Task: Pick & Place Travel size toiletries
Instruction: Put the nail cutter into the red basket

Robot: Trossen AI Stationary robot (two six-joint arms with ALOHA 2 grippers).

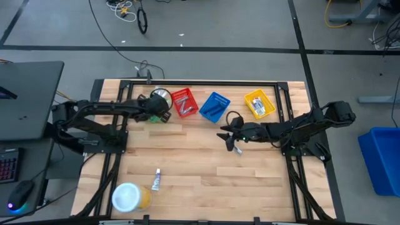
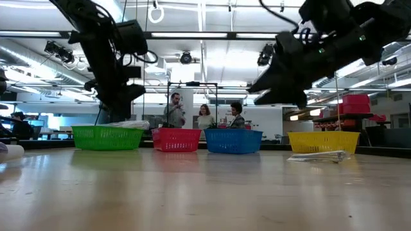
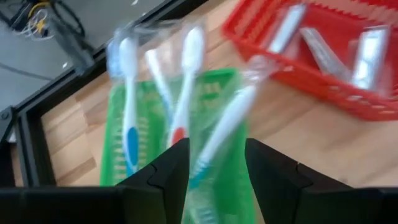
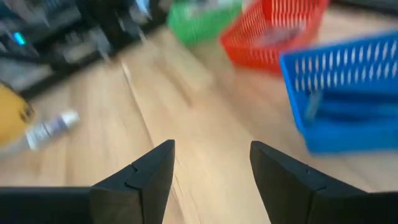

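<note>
My left gripper (image 3: 217, 146) hangs over the green basket (image 3: 121, 134) at the table's far left and is part open above a clear-wrapped toothbrush (image 3: 227, 121). More wrapped white toothbrushes (image 3: 129, 93) with blue and red grips lie in that basket. In the high view, the left gripper (image 1: 156, 111) covers most of the basket, and shiny wrap (image 1: 162, 96) shows beside it. My right gripper (image 4: 212, 149) is open over bare wood near the table's middle (image 1: 227, 139). A small white tube (image 1: 157, 179) lies on its side near the front. One wrapped item (image 2: 316, 156) lies flat on the table. My left gripper does not pinch the wrapped toothbrush seen between the two fingers. The toothbrush runs forward, along the fingers, with its head away from the gripper. It slants in the green basket.
Red basket (image 1: 184, 102) with white tubes, blue basket (image 1: 214, 107) with dark items and yellow basket (image 1: 260, 104) stand in a row along the far edge. A yellow jar with white lid (image 1: 130, 197) stands at the near left. People stand in the room beyond.
</note>
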